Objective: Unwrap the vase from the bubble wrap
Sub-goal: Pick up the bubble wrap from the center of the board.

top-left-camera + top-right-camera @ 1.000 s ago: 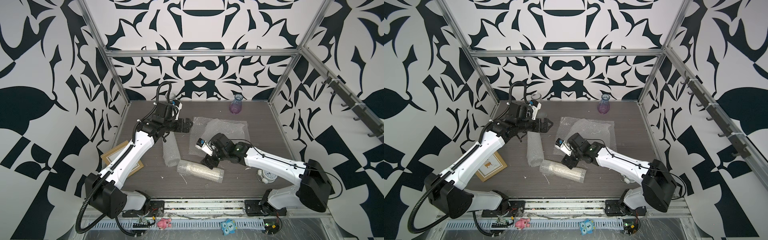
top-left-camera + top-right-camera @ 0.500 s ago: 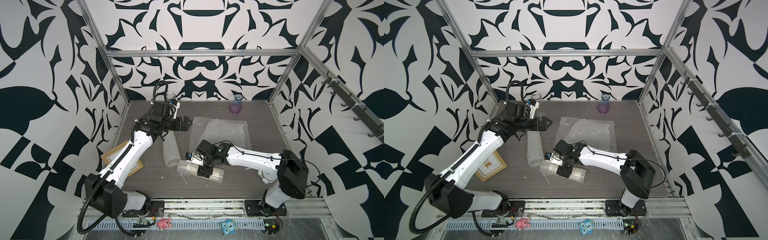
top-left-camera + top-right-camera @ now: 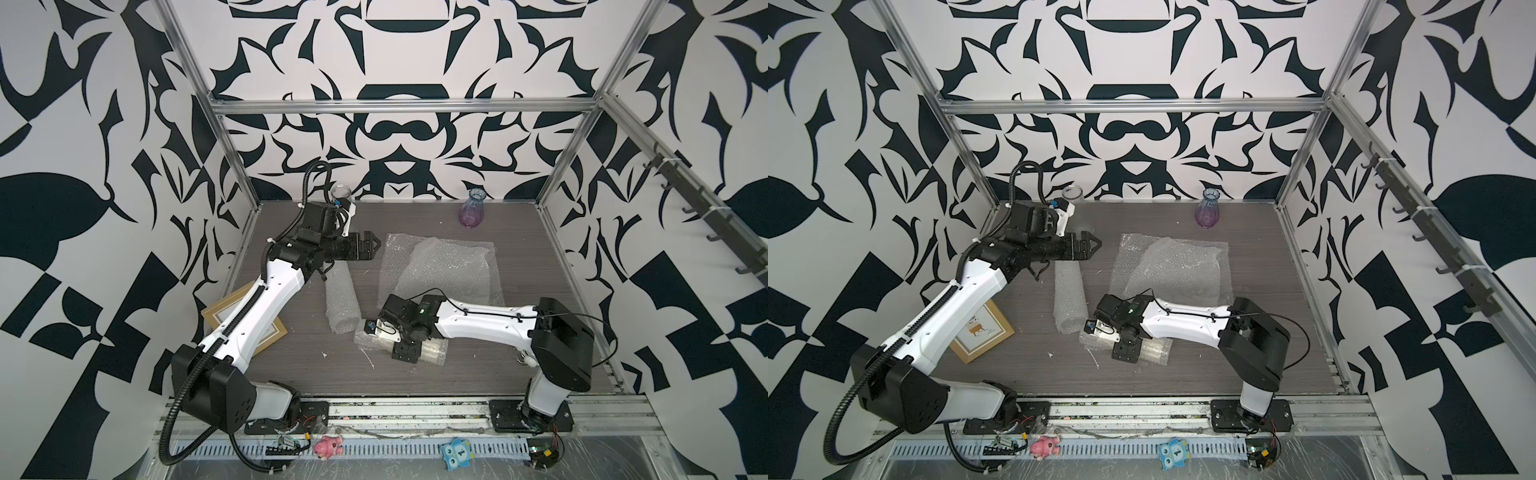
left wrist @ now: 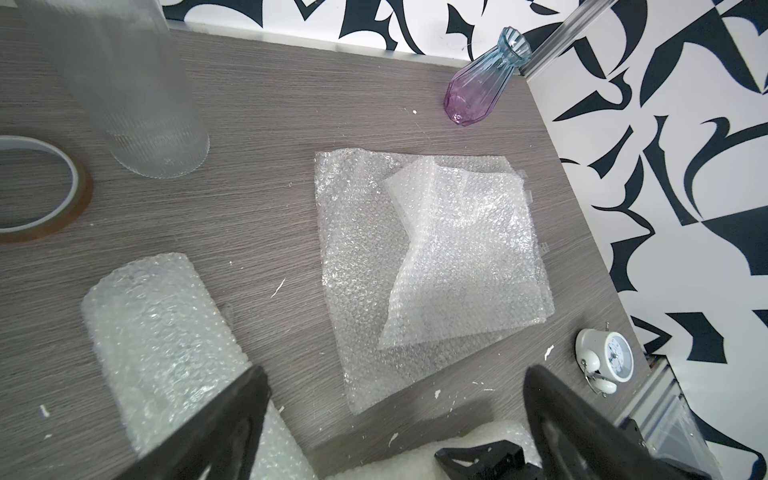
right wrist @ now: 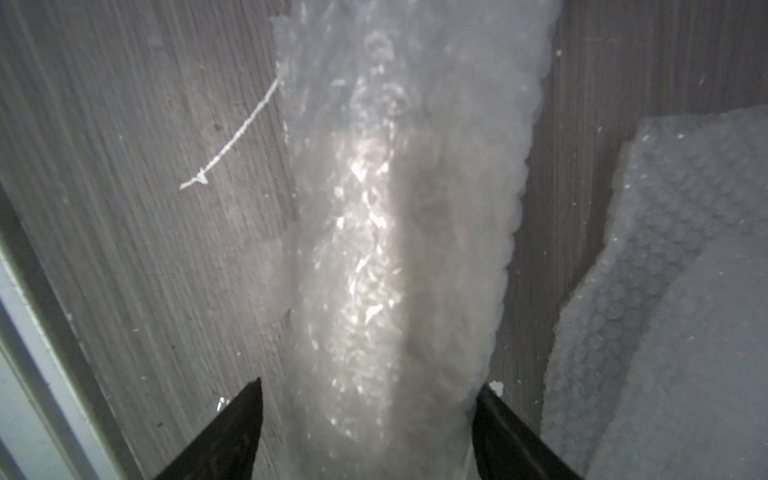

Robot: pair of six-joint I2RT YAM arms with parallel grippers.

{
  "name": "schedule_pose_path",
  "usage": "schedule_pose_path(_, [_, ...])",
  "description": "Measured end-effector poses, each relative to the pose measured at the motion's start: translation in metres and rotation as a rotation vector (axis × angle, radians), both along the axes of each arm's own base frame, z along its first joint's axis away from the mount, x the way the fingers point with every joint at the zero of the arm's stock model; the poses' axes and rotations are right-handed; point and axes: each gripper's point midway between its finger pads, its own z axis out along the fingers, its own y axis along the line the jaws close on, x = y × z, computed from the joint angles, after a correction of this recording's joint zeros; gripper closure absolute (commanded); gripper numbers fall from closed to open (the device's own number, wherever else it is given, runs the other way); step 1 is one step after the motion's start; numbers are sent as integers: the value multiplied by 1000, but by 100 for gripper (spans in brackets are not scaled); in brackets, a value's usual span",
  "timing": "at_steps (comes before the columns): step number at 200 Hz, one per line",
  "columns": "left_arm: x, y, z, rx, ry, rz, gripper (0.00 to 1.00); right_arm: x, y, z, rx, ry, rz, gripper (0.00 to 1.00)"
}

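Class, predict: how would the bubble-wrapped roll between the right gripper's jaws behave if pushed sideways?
Likely rolls: the wrapped roll is cylindrical, lying flat. Probably squashes in the right gripper: bubbled surface. Possibly slippery: glossy highlights.

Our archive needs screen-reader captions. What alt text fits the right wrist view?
A bubble wrap roll lies on the grey wood-grain table, running away from the camera between the open dark fingers of the right tool, which straddle its near end. A second bubble wrap piece and a thin white scrap lie beside it.
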Motion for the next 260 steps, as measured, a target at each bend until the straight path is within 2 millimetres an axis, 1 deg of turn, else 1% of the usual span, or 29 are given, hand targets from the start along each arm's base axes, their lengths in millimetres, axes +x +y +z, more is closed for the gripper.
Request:
schedule_pose_path(42, [1, 0, -3, 2, 9, 0, 1, 7, 3, -11, -42, -20, -2, 26])
schedule_pose_path(58, [1, 0, -3, 2, 9, 1, 1, 9, 4, -15, -53, -22, 1, 32])
schedule_pose_path(94, [2, 1, -3, 2, 9, 2, 1, 10, 5, -15, -54, -24, -2, 47])
schedule_pose_path(120, [2, 1, -3, 2, 9, 4, 1, 10, 5, -15, -53, -24, -3, 54])
schedule_pose_path(158, [2, 2, -3, 3, 8, 5, 1, 8, 7, -12, -38, -14, -12, 56])
schedule_pose_path(182, [2, 2, -3, 3, 8, 6, 1, 5, 11, -2, 0, -6, -21, 57])
schedule_pose_path(218, [3, 3, -3, 4, 5, 10, 1, 2, 12, 25, 91, -11, -45, 58])
schedule_pose_path(244, [3, 4, -3, 5, 5, 12, 1, 5, 11, 44, 165, -8, -82, 58])
schedule_pose_path(260, [3, 4, -3, 4, 3, 13, 1, 11, 6, 55, 218, 3, -123, 58])
